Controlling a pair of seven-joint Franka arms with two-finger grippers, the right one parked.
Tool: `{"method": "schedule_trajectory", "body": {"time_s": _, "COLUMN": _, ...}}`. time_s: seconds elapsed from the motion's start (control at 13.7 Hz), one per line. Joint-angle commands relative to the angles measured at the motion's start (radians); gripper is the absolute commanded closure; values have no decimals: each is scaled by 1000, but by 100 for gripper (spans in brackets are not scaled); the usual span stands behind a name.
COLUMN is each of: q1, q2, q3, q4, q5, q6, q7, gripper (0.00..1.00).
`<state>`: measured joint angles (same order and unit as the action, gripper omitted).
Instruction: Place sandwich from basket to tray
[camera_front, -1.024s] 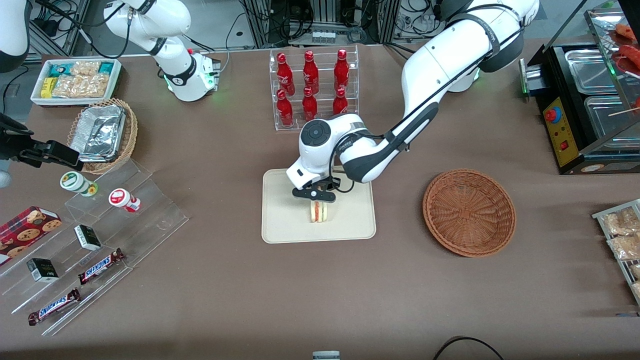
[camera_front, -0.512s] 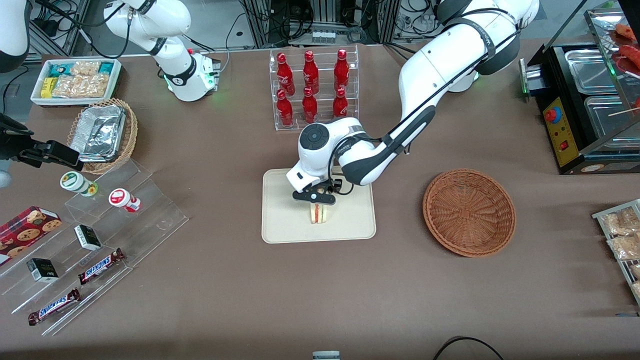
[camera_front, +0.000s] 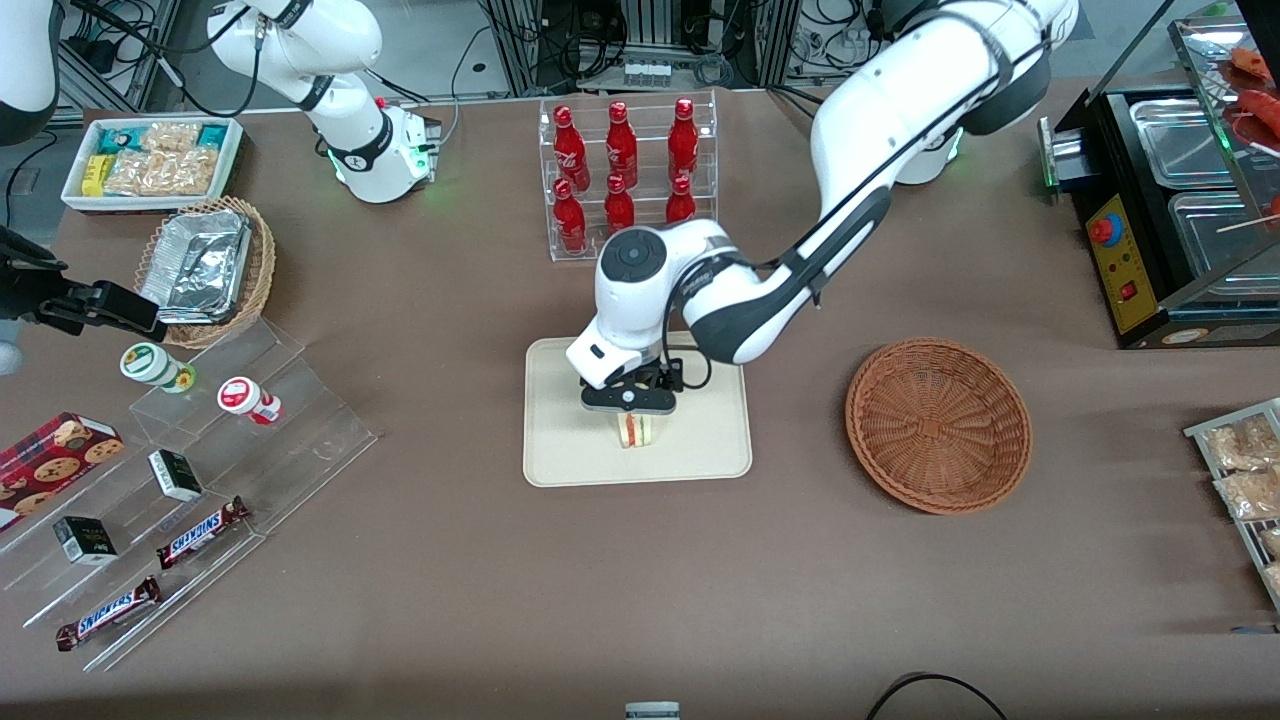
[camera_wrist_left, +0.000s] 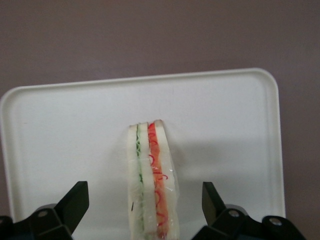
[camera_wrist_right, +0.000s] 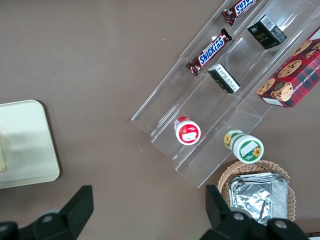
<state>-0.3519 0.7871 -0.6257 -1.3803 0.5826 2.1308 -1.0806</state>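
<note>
The sandwich stands on its edge on the tray, near the tray's middle. Its long axis runs from the front camera toward the bottle rack, with the red and green layers facing up. The gripper hangs just above it, released, one finger on each side without touching. The basket sits at center right of the front view.
</note>
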Motion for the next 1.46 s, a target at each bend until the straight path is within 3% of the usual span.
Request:
{"method": "schedule_trajectory", "body": {"time_s": 0.0, "q1": 51, "q2": -124, "q3": 9, "q4": -23, "q5": -62, "q6": -80, "q7": -39, "gripper": 0}}
{"method": "schedule_trajectory", "body": {"time_s": 0.15, "q1": 114, "q2": -208, "q3": 11, "q4": -32, "q5": -141, "q6": -155, "q7": -21, "gripper": 0}}
{"method": "schedule_trajectory", "body": {"time_s": 0.37, "q1": 221, "q2": -297, "q3": 3, "q4": -39, "q5": -185, "q6": -264, "q7": -3, "gripper": 0}}
{"method": "schedule_trajectory", "body": {"time_s": 0.73, "q1": 416, "q2": -431, "q3": 1, "q4": -51, "q5": -308, "q6": -405, "q7": 267, "gripper": 0}}
{"method": "schedule_trajectory", "body": {"time_s": 1.39, "q1": 649, "q2": -612, "q3": 17, "q4": -108, "q5": -423, "q6": -520, "q7": 644, "gripper": 0}}
